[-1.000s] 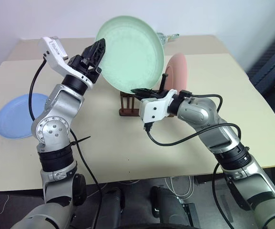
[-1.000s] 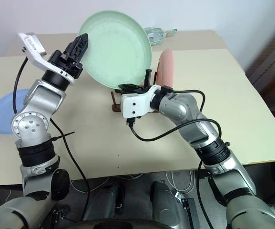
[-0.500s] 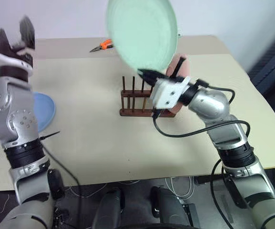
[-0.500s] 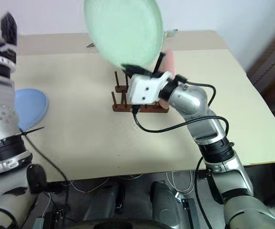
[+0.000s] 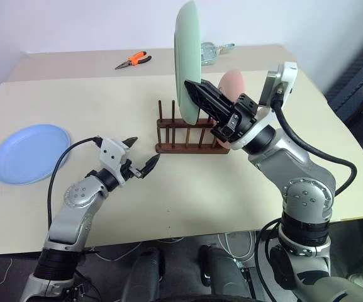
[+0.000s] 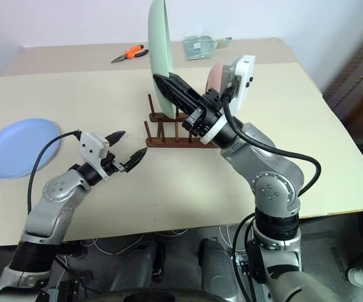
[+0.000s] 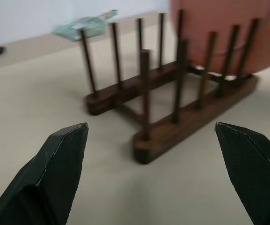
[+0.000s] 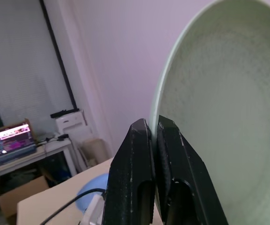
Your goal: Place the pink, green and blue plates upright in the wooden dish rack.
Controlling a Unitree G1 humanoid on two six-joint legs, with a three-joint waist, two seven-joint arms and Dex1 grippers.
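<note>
The right gripper (image 5: 192,92) pinched the green plate (image 5: 187,60) by its rim, held on edge above the wooden dish rack (image 5: 189,134). The pink plate (image 5: 233,83) stood racked behind. The left gripper (image 5: 141,155), fingers spread, hovered empty just before the rack, the blue plate (image 5: 25,152) lying flat well to its left.

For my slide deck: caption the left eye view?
Right gripper holds green plate upright above rack; pink plate racked, blue plate flat.

Pink plate (image 5: 233,82) mostly hidden behind right gripper (image 5: 190,88); rack slot unclear
</note>
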